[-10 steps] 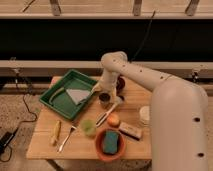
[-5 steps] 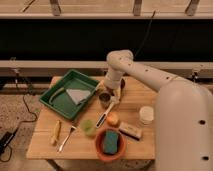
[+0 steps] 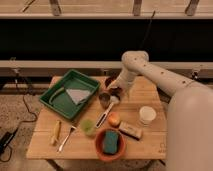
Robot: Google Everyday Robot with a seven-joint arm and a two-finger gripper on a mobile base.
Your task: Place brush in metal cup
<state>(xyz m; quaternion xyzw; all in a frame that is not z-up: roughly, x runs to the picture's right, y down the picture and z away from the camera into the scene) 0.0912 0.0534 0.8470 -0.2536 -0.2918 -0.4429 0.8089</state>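
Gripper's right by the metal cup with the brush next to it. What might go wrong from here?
1. The brush is far longer than the short metal cup; dropped in, it may lean and tip it.
2. Its far end lies between the green cup and an orange fruit; swinging it could knock either.
3. The gripper sits close beside the metal cup and might nudge it.

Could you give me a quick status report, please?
End effector beside metal cup. Brush not in cup, slanting beside it. Green cup near its lower end.
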